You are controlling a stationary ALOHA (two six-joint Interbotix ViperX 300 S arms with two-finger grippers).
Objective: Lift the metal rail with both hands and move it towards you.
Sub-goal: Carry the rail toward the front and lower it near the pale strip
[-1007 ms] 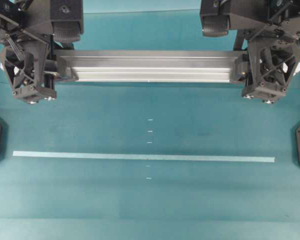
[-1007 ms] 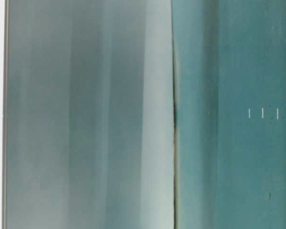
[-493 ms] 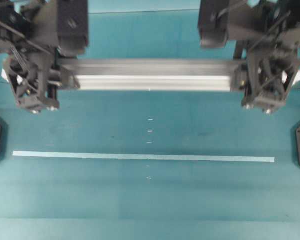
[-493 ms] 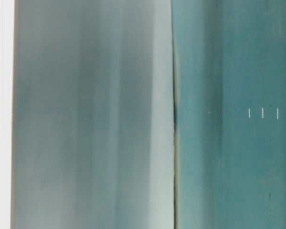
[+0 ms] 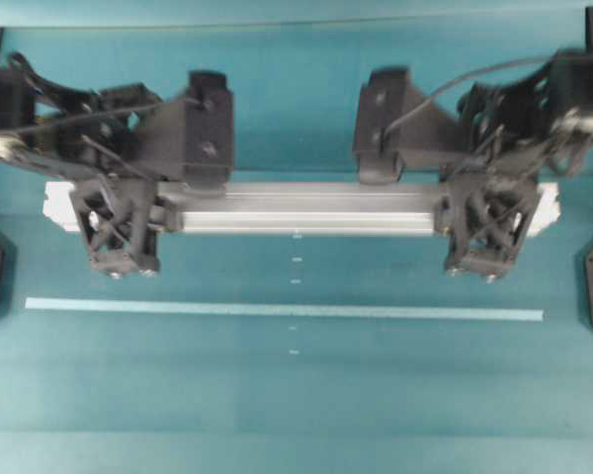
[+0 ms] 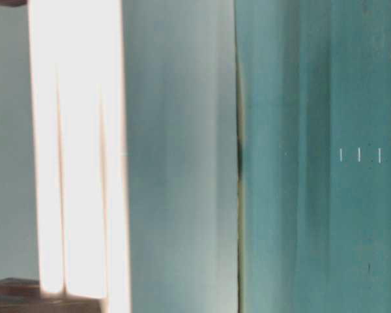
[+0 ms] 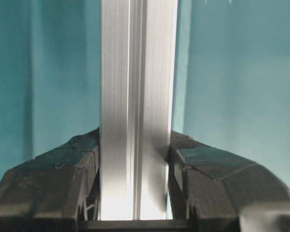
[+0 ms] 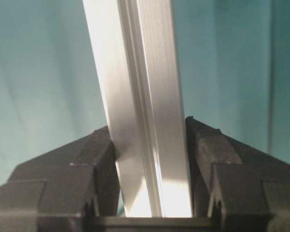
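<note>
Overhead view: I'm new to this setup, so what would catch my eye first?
A long silver metal rail spans the middle of the green table, gripped near each end by a black end effector: the left end effector and the right end effector. Below it lies a thin pale tape strip, parallel to the rail.

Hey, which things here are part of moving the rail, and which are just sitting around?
In use:
- metal rail
- left gripper, clamped on it
- right gripper, clamped on it

Just there:
- pale tape strip
- small white marks

Blown-out glare on the metal rail (image 6: 78, 163), blurred arms overhead.
</note>
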